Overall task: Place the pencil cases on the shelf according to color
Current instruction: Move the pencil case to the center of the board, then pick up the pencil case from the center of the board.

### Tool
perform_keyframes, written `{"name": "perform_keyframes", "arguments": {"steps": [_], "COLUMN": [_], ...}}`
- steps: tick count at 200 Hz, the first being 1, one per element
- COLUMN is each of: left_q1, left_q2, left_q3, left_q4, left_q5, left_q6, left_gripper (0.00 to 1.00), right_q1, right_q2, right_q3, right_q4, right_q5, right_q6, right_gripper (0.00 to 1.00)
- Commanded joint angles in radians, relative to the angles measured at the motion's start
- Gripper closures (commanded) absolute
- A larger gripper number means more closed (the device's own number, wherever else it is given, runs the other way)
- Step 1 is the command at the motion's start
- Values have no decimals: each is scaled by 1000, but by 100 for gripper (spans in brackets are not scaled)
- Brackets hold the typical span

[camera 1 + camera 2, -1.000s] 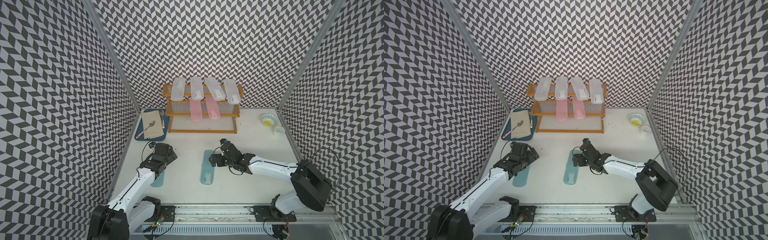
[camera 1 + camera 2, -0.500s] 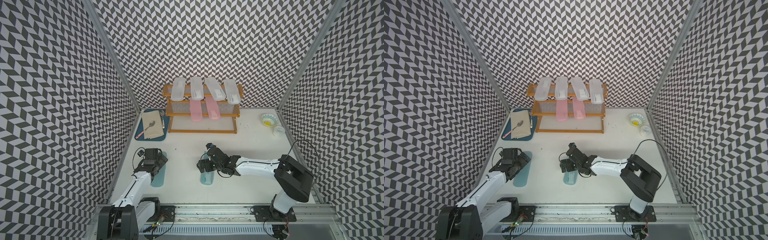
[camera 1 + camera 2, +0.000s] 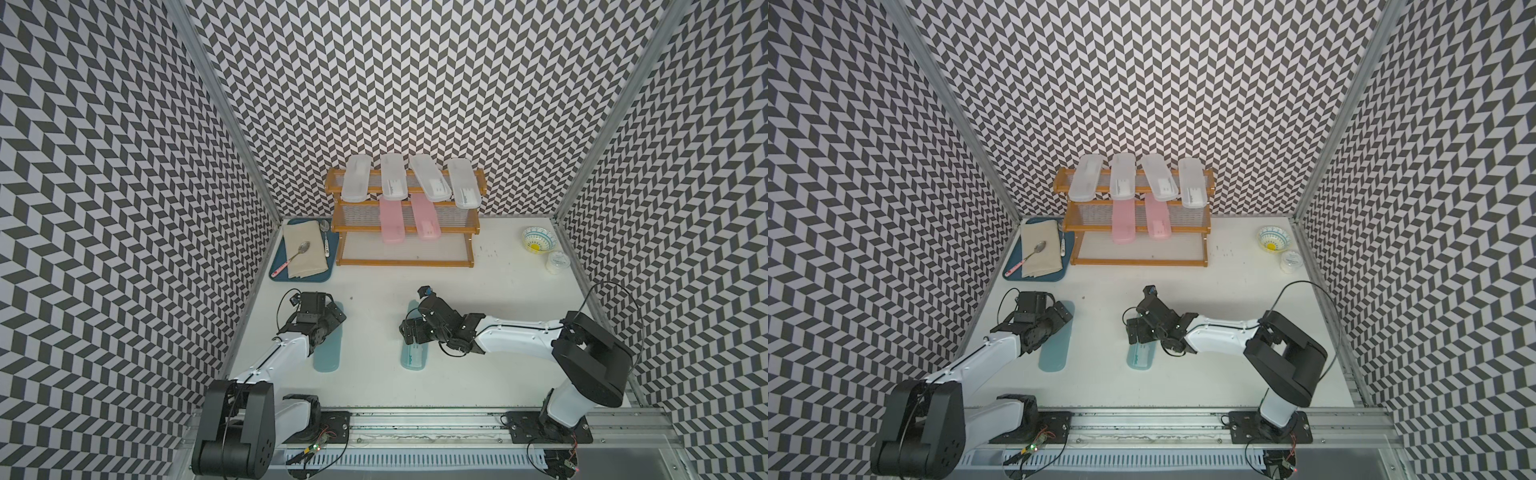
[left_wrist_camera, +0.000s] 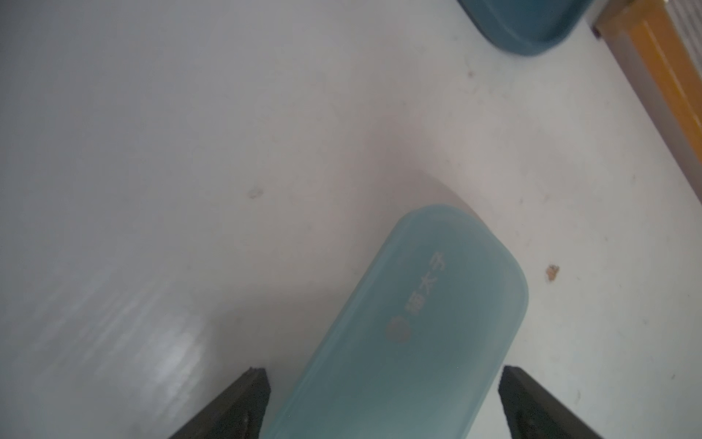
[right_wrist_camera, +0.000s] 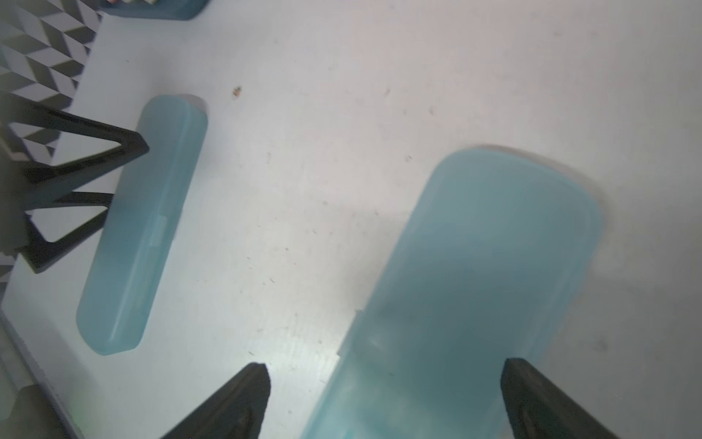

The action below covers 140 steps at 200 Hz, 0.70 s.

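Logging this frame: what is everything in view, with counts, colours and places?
white pencil cases: four, frosted white, top tier of shelf
pink pencil cases: two, pink, middle tier
teal pencil cases: two, teal-blue, on the table
shelf: one, orange-brown frame, back wall
tray: one, dark blue, left of shelf
cloth: one, beige, on tray
spoons: two, one pink-handled on cloth, one beside it
bowl: one, white-blue patterned, back right
round container: one, white, beside bowl
left gripper: black, open over one teal case
right gripper: black, open over the other
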Motion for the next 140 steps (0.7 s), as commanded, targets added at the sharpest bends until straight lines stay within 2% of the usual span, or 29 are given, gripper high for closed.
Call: {"name": "perform_keyframes", "arguments": {"steps": [1,48,73,97,140], "left_q1": [-81,-175,-183,-184,-186], "left_q2": [43,83,82,96,128], "left_q3": [-2,-16,-12,4,18], "left_q4": [-51,-6,6,3,14], "left_q5": [17,42,40,26,16], "left_q6": [-39,-110,-104,-85,-62], "left_gripper": [0,0,0,0,0], "right_q1": [-38,-161,-167,-142,-19], "right_q2": [-33,-152,-193,-163,-57], "right_q3": [-79,-179,-149,-89,33], "right_q4": [-68,-99,-123,-121,-202], "right_q5": [45,61,14,-112,-75], "right_q6": [13,-23,-54,-52,48], "right_gripper": [0,0,0,0,1]}}
